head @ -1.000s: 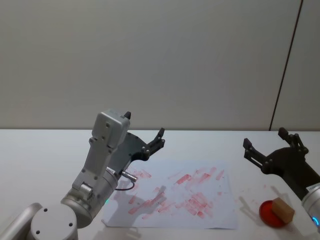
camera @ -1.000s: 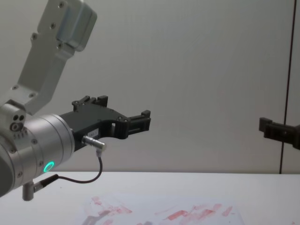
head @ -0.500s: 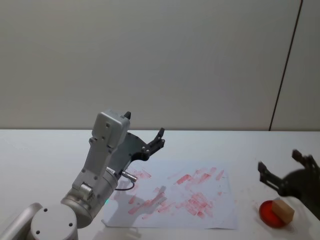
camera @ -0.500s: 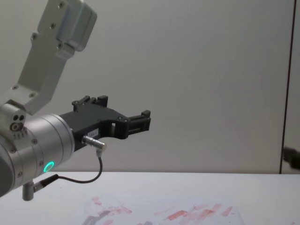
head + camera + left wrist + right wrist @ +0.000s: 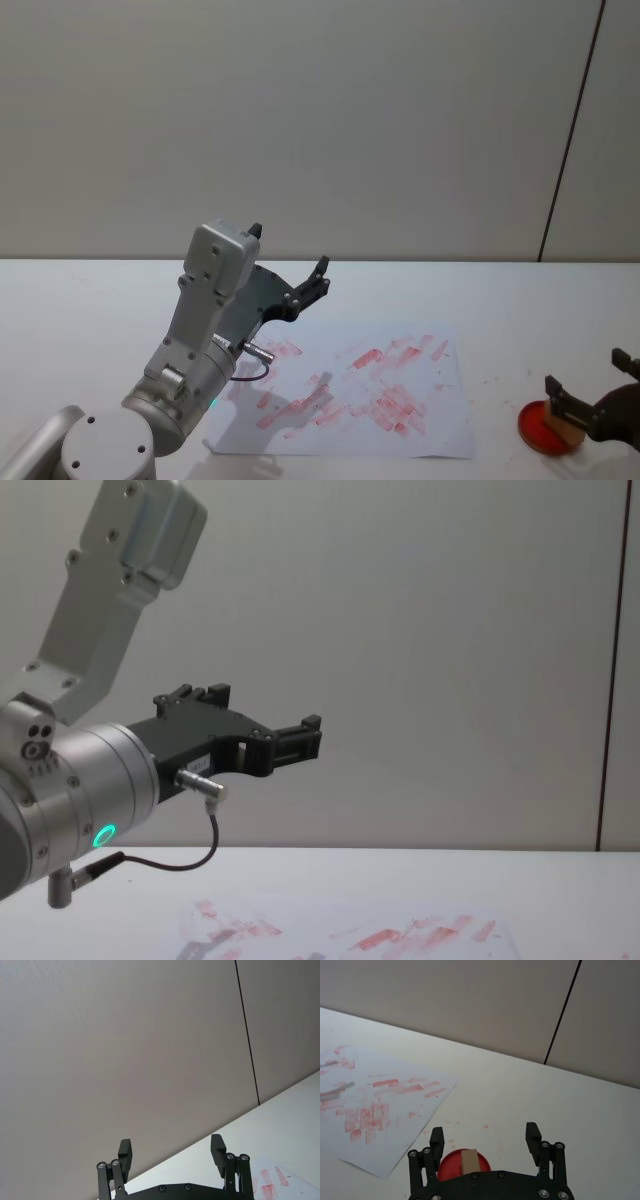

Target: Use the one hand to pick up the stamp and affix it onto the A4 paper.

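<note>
The black, clawed left gripper [image 5: 171,1146], on its silver-grey angular metal left arm [image 5: 205,310], hangs in the air over the far left corner of the A4 paper [image 5: 350,385], well above the sheet and touching nothing. Its two fingers are spread wide with only the plain grey wall [image 5: 400,120] and the white tabletop between them, so it is released and empty.

The A4 paper, a white rectangular sheet smeared with red ink blocks and streaks, lies flat on the white tabletop [image 5: 80,300]. The red marks are densest across its middle and right half; its near right corner is bare white.

To the right of the paper, apart from that near right corner, sits a round red ink pad [image 5: 533,425]. The stamp [image 5: 470,1160], a small light-brown wooden block with a flat top, stands upright on this pad, on the side away from the paper.

The black, clawed right gripper [image 5: 485,1132], farthest to the right of the paper, is low over the pad. Its fingers are spread wider than the stamp, and the block sits between them, nearer the finger on the paper's side and back toward the palm. In the right wrist view neither finger presses the block, so this gripper is released and holds nothing. In the head view the paper-side finger overlaps the stamp, and contact cannot be told there.
</note>
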`<action>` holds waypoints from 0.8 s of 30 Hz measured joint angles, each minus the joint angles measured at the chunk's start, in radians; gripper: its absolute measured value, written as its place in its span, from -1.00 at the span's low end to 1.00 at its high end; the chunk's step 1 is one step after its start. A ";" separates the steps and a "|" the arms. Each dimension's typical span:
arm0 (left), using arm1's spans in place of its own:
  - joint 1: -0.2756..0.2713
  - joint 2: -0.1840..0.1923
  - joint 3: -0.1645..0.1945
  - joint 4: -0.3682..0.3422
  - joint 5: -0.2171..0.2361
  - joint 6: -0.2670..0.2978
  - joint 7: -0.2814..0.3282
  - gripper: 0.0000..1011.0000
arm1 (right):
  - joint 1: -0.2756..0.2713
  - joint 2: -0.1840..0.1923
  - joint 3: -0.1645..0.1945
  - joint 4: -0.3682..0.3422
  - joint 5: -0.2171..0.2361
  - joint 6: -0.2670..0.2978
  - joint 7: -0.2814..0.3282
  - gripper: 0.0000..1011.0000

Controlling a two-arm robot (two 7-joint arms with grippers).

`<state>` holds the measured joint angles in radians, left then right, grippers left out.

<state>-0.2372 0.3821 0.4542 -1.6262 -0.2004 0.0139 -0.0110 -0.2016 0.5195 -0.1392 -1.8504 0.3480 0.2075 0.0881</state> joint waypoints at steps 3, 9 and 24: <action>0.000 0.000 0.000 0.000 0.000 0.000 0.000 0.98 | -0.003 0.005 0.002 0.002 -0.004 0.009 0.004 0.98; 0.000 0.000 0.000 0.000 0.000 0.000 0.000 0.98 | -0.005 0.011 0.002 0.011 -0.021 0.034 0.024 0.98; 0.000 0.000 0.000 0.000 0.000 0.000 0.000 0.98 | -0.018 0.021 -0.003 0.018 -0.045 0.088 0.056 0.98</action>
<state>-0.2372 0.3821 0.4542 -1.6262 -0.2004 0.0139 -0.0109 -0.2192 0.5402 -0.1420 -1.8321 0.3028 0.2955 0.1439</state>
